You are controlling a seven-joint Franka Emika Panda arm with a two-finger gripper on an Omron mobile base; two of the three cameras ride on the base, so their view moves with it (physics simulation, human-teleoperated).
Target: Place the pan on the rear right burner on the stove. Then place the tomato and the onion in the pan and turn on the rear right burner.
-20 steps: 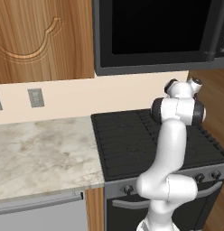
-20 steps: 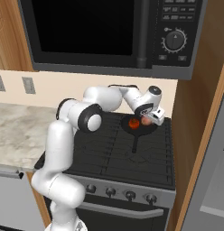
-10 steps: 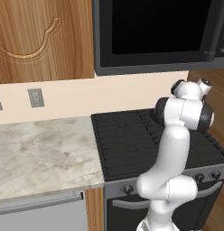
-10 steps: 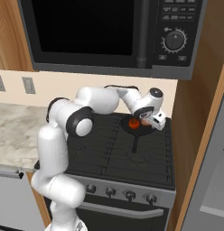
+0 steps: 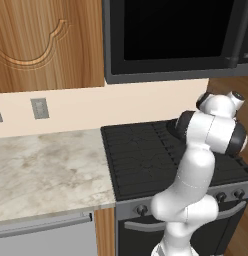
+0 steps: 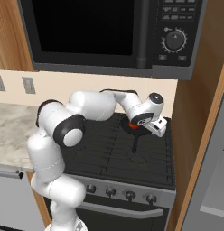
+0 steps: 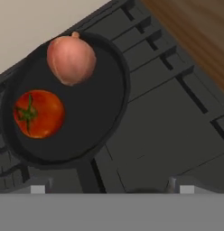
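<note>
Both vegetables are already sitting in the pan, which rests on the rear right burner of the stove: the onion near the rim on the wall side, the tomato just beside it, the two close but apart. The tool hangs above the pan's handle side with its jaws spread wide and nothing pinched between them. So what looks left is the knob, judged from how things lie. The burner knobs are seen in a row along the steel-grey front, small and round, and which one serves the rear right burner can't be told from here. A knob like that should be stiff and rigid, with some resistance to turning, so it's probably best gripped across its sides with the tips squarely on it, then twisted; a shallow grip would likely slip on the smooth round face. If the food ever needed shifting, the tomato would be expected to be soft, glossy and slippery, the onion firmer with a dry skin, both light and prone to rolling. The pan looks rigid and fairly heavy, best taken by its thin straight handle.
</note>
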